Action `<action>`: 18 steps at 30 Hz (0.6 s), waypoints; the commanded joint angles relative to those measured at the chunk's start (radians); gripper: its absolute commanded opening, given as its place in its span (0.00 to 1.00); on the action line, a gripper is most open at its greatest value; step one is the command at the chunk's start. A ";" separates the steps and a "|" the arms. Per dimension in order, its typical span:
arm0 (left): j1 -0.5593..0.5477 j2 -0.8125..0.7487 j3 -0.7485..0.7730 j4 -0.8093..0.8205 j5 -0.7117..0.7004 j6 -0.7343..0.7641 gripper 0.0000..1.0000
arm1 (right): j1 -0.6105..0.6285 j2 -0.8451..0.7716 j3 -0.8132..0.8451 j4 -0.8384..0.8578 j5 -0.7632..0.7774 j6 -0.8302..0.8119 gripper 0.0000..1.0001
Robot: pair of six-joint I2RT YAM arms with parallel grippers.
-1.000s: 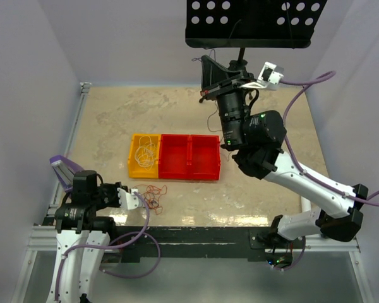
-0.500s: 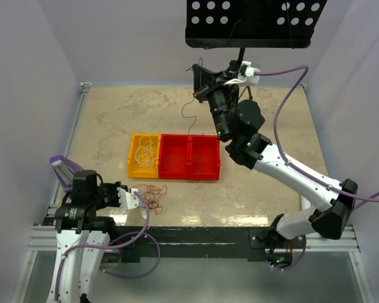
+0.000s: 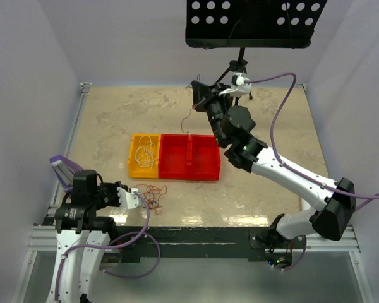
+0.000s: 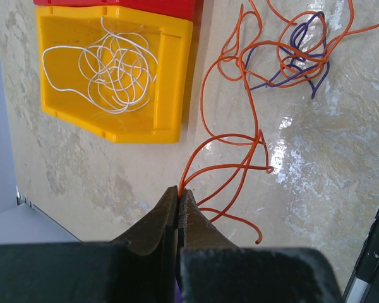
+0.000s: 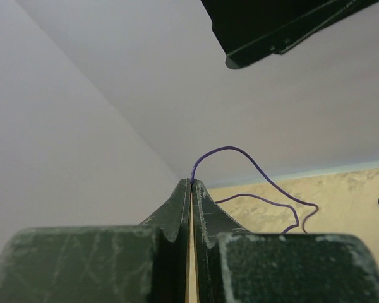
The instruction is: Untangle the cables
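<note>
Left end effector low, jaws closed; right end effector raised, jaws closed.

A red bin and orange cable loops are cropped at the top edge. The purple wire has one end hidden inside the right gripper.

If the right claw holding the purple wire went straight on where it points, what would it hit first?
Probably the pale wall. The right gripper, shut on the purple cable, has only bare wall ahead in its wrist view; the black panel sits off to the side. Depth is unclear.
</note>
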 commanded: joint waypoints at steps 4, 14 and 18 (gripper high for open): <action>-0.006 -0.005 -0.008 0.016 0.012 -0.013 0.00 | -0.003 -0.126 -0.120 -0.028 0.062 0.062 0.00; -0.011 0.001 -0.002 0.011 0.018 -0.008 0.00 | -0.003 -0.392 -0.262 -0.070 0.140 0.049 0.00; -0.011 0.003 0.007 0.011 0.024 -0.010 0.00 | -0.003 -0.409 -0.248 -0.112 0.156 0.043 0.00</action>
